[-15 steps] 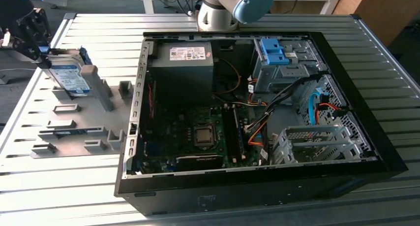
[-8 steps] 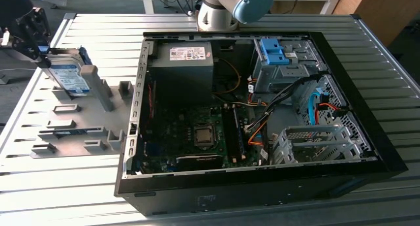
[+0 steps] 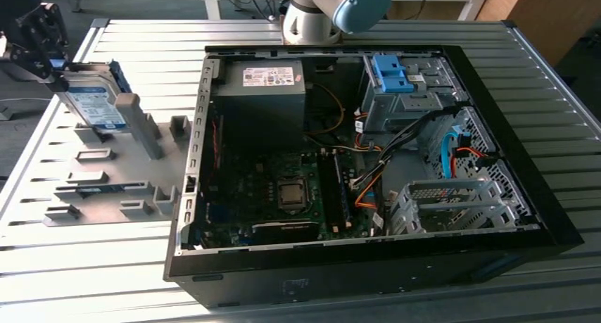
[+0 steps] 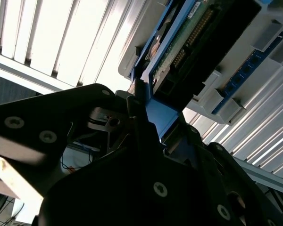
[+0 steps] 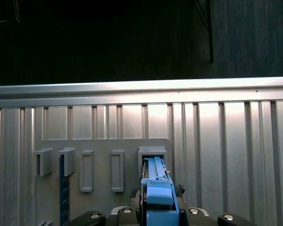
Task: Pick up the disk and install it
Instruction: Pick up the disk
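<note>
The disk [image 3: 92,102], a silver drive with a white-and-blue label in a blue frame, stands on edge and slightly tilted over the grey holder plate [image 3: 112,161] at the exterior view's left. My black gripper [image 3: 62,72] is shut on its upper end. In the second wrist view the disk's green underside [image 4: 188,42] and blue frame run out from between the gripper [image 4: 152,117] fingers. The first wrist view shows the disk's blue edge [image 5: 155,186] in the gripper [image 5: 158,209], pointing at a slot of the plate. Whether the lower edge still sits in the slot I cannot tell.
An open black computer case [image 3: 526,196] lies at the exterior view's right, with a grey power supply [image 3: 263,84], a motherboard and a drive cage holding a blue bracket [image 3: 393,73]. The holder plate carries several grey slots and a blue strip [image 3: 103,189]. The arm's base [image 3: 314,17] stands behind the case.
</note>
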Tool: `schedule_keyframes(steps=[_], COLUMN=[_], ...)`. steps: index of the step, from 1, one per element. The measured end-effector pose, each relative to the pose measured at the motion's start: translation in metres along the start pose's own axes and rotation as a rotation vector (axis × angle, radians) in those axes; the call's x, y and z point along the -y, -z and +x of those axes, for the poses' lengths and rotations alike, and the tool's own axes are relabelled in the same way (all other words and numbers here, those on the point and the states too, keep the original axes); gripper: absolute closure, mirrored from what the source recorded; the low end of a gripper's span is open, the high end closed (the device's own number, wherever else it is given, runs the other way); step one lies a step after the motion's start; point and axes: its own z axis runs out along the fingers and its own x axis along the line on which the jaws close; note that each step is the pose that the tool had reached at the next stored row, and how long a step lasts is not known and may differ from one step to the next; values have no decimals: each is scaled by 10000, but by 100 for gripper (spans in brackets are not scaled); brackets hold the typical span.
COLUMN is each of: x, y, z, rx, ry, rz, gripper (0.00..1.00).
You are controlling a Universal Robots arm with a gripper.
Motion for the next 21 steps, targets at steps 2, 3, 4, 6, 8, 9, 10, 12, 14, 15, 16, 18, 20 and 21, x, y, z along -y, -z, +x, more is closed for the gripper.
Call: schedule_keyframes(steps=[2,3,4,6,8,9,10,12,14,15,16,18,20,21], x=[-1,-1,-1,-2,-1,-2,-2,-2,-2,-2,-2,-2,-2,-2], y=[29,43,55,75,79,83,86,87,92,93,99,110,114,117], z=[0,1,1,1,1,1,1,1,2,2,2,2,2,2], rx=[0,0,1,0,1,0,0,0,-1,0,1,0,0,0], ry=[0,0,0,0,0,0,0,0,0,0,0,0,0,0], rz=[1,1,0,1,3,1,1,0,-1,0,1,1,0,0], gripper=[63,63,63,63,63,63,63,63,63,63,63,63,63,63])
